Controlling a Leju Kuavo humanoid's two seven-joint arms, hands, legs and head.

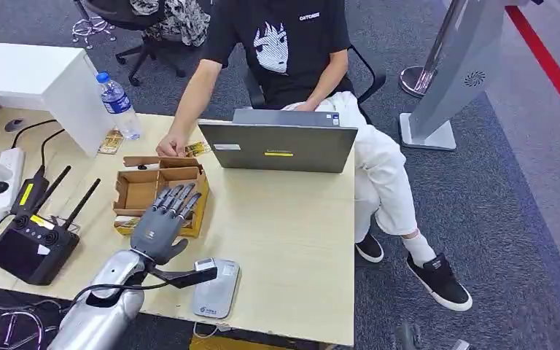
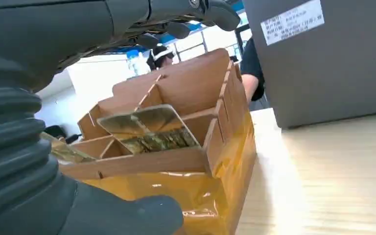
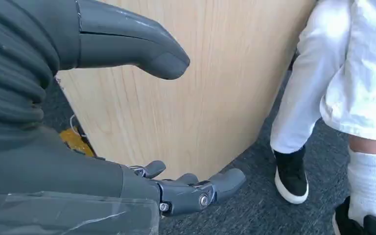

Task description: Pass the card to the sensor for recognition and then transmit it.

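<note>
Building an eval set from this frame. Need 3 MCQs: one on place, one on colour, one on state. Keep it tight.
1. Where is the left hand?
A. over the box
B. on the laptop
C. on the bottle

2. What colour is the bottle cap?
A. red
B. blue
C. white

3. What is the state of the left hand?
A. gripping a card
B. fingers extended, holding nothing
C. pressing the sensor

Answers:
1 A: in the head view its fingers reach over the box, short of the laptop.
2 B: the cap shows blue in the head view.
3 B: its fingers stretch out with nothing between them; a card leans inside the box, and the sensor lies nearer the table edge.
</note>
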